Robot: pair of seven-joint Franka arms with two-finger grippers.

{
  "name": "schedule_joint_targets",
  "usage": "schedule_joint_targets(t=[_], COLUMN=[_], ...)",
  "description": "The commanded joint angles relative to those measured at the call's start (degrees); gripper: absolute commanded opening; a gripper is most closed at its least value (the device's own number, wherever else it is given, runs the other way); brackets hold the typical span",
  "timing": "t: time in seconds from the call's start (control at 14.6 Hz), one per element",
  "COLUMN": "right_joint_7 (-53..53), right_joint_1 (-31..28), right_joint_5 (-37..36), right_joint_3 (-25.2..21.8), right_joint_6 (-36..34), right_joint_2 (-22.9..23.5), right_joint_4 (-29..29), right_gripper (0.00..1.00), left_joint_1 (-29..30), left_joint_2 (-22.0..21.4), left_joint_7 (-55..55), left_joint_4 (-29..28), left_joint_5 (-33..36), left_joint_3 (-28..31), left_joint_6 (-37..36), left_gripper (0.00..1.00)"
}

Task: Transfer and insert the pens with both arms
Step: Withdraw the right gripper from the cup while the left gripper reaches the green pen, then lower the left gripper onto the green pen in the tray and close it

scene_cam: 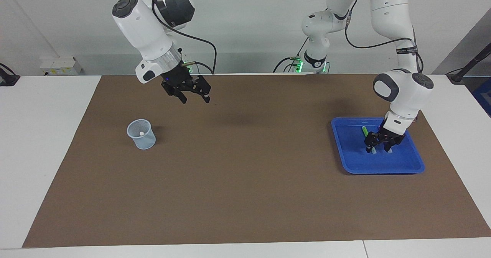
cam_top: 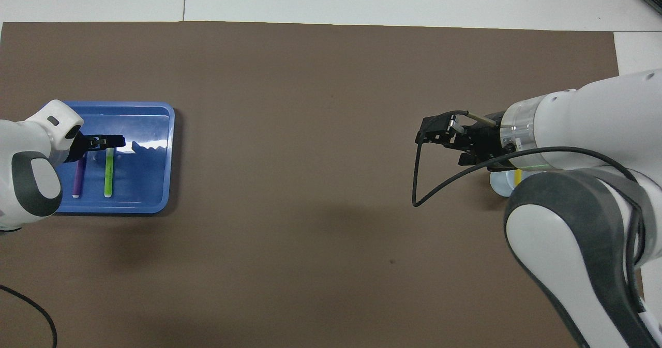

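Note:
The lime green pen [scene_cam: 364, 131] and the purple pen [cam_top: 78, 176] lie side by side in the blue tray [scene_cam: 406, 166] at the left arm's end of the table. The lime pen also shows in the overhead view [cam_top: 108, 175]. My left gripper [scene_cam: 380, 147] is open and low over the ends of these pens that lie farther from the robots, and holds nothing; from above [cam_top: 109, 141] it covers those ends. The yellow pen [cam_top: 517, 177] stands in the clear cup [scene_cam: 141, 134]. My right gripper [scene_cam: 193, 95] is open and empty, up in the air over the mat beside the cup.
In the overhead view the right arm covers most of the cup [cam_top: 497, 183]. A black cable [cam_top: 421, 193] loops down from the right wrist. The brown mat [scene_cam: 245, 181] spans the table between cup and tray.

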Motion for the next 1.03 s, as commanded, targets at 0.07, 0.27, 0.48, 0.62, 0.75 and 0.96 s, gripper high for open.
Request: schedule_joint_targets(t=[0.07, 0.27, 0.48, 0.62, 0.75, 0.96], right_joint_7=[7.99, 12.06, 12.07, 11.98, 11.72, 12.33], right_joint_1=[-1.52, -0.73, -0.64, -0.64, -0.72, -0.81], right_joint_5=[1.59, 1.42, 1.42, 1.42, 1.5, 1.68], right_joint_3=[0.32, 0.32, 0.41, 0.41, 0.41, 0.41], right_joint_6=[2.73, 4.06, 4.15, 4.06, 4.33, 4.94], right_joint_2=[1.02, 1.29, 1.37, 1.28, 1.37, 1.37], right_joint_4=[0.69, 0.6, 0.69, 0.69, 0.69, 0.6], right_gripper=[1.0, 1.0, 1.0, 1.0, 1.0, 1.0], left_joint_1=[-0.28, -0.37, -0.37, -0.28, -0.02, -0.02], left_joint_2=[1.12, 1.12, 1.21, 1.74, 1.74, 1.74], left_joint_7=[0.32, 0.24, 0.32, 1.02, 1.55, 1.82], left_joint_4=[1.09, 1.09, 1.09, 1.09, 1.09, 1.09], left_joint_5=[1.15, 1.15, 1.15, 1.15, 1.15, 1.15], left_joint_3=[0.3, 0.3, 0.3, 0.3, 0.3, 0.3], left_joint_6=[0.96, 1.05, 1.14, 1.14, 1.14, 1.14], left_gripper=[0.79, 0.72, 0.67, 0.66, 0.63, 0.54])
